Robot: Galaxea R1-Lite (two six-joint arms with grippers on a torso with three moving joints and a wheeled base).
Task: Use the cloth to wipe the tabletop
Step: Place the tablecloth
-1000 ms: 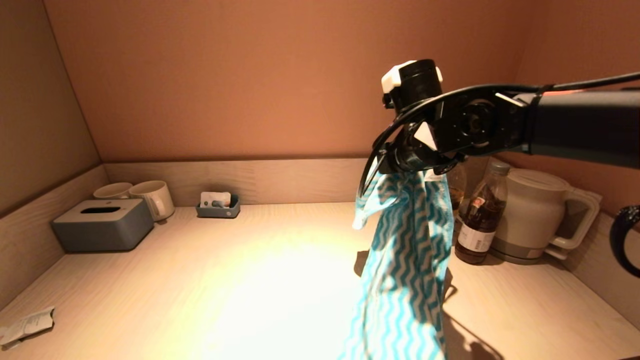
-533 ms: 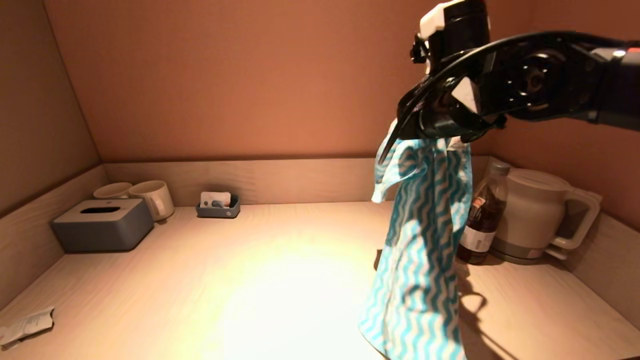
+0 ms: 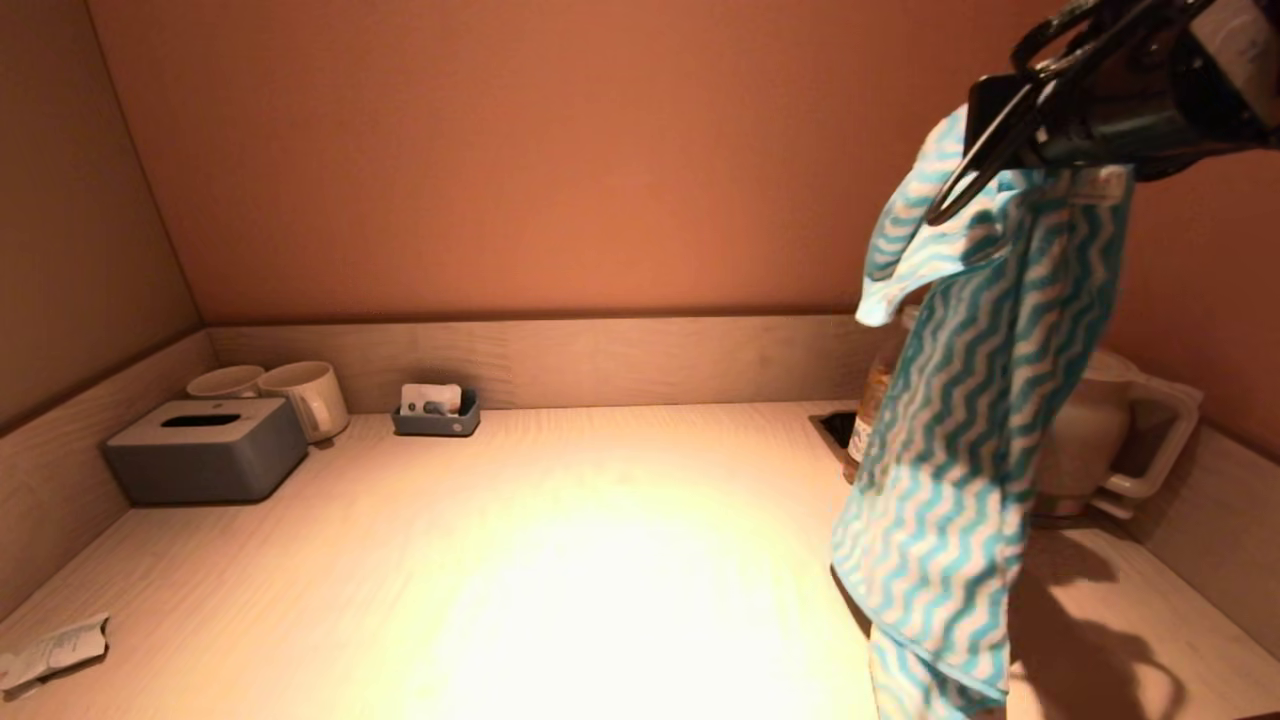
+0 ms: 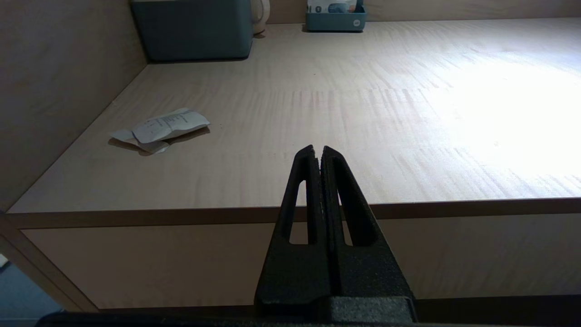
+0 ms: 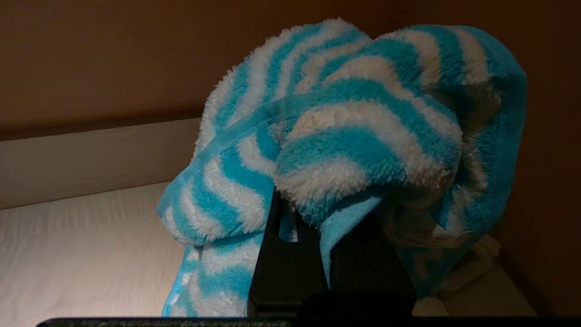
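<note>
A teal-and-white wavy-striped cloth (image 3: 975, 430) hangs from my right gripper (image 3: 1050, 150), which is raised high at the upper right, over the right side of the wooden tabletop (image 3: 560, 540). The gripper is shut on the cloth's top edge; in the right wrist view the cloth (image 5: 345, 136) bunches over the right gripper (image 5: 324, 213) and hides the fingertips. The cloth's lower end hangs just above the tabletop's front right. My left gripper (image 4: 318, 152) is shut and empty, parked in front of the table's front edge.
A white kettle (image 3: 1110, 430) and a bottle (image 3: 872, 405) stand at the back right, partly behind the cloth. A grey tissue box (image 3: 205, 450), two mugs (image 3: 300, 395) and a small tray (image 3: 436, 412) stand at the back left. A crumpled paper (image 3: 50, 652) lies front left.
My right gripper has moved up and to the right with the cloth, lifting it from the table's middle right toward the kettle corner. The left arm has not moved.
</note>
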